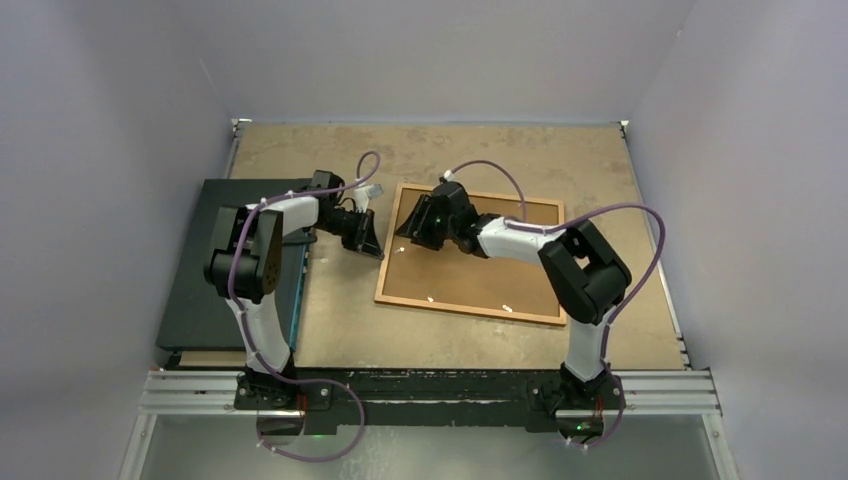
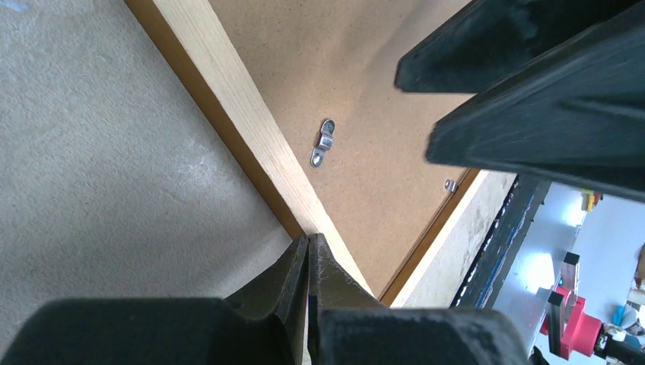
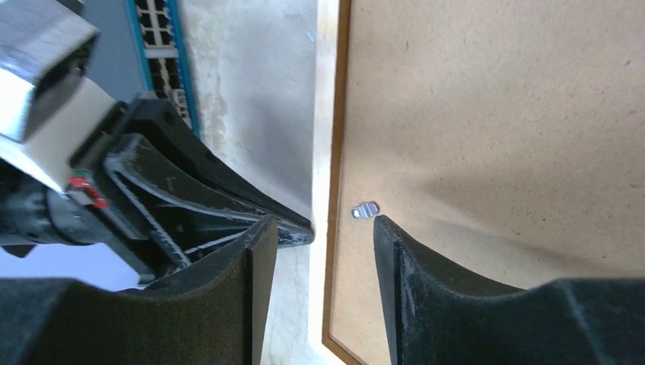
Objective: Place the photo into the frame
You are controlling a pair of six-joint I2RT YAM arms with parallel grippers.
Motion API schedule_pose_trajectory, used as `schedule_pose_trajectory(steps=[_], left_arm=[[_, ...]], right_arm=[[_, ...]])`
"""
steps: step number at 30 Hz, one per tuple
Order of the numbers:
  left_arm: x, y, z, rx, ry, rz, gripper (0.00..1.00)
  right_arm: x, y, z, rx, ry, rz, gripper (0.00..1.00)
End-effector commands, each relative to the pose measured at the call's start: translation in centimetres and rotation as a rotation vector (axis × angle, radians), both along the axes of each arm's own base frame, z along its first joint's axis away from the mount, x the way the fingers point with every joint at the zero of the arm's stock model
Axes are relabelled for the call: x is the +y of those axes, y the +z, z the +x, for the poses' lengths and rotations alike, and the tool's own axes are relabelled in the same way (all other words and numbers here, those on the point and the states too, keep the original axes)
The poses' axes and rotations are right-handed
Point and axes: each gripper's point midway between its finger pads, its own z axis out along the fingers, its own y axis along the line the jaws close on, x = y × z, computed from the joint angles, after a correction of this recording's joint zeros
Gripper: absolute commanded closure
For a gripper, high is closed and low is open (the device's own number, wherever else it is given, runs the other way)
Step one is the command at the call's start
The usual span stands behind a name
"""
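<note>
With your closed, empty left pincer [image 2: 308, 243] at the rim of the frame [image 2: 243, 129], which lies face down at its 3 o'clock, lower the half-open, empty right pincer [image 3: 323, 228] so one finger swings the clip [image 3: 365, 209] off the backing board [image 3: 494, 114].

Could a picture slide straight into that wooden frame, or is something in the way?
Something is in the way. The frame lies face down, and a brown backing board fills its back, with small metal clips near the edges. That board would likely have to come out first. No photo is in view.
</note>
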Motion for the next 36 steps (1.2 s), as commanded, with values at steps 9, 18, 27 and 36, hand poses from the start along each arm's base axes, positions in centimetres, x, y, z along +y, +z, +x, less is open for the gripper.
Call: schedule_pose_trajectory(steps=[9, 18, 27, 36], left_arm=[[0.0, -0.8, 0.4, -0.058, -0.019, 0.045, 1.00], [-0.1, -0.8, 0.3, -0.056, -0.021, 0.039, 1.00], [0.0, -0.7, 0.1, -0.057, -0.029, 0.036, 1.00], [-0.1, -0.7, 0.1, -0.060, -0.031, 0.034, 1.00]], right_arm=[[2.0, -3.2, -1.7, 0.065, 0.064, 0.029, 0.56], [1.9, -4.8, -2.0, 0.100, 0.072, 0.010, 0.57], [2.3, -5.6, -1.6, 0.095, 0.079, 0.004, 0.60], [3.1, -5.7, -1.4, 0.078, 0.120, 0.024, 0.62]])
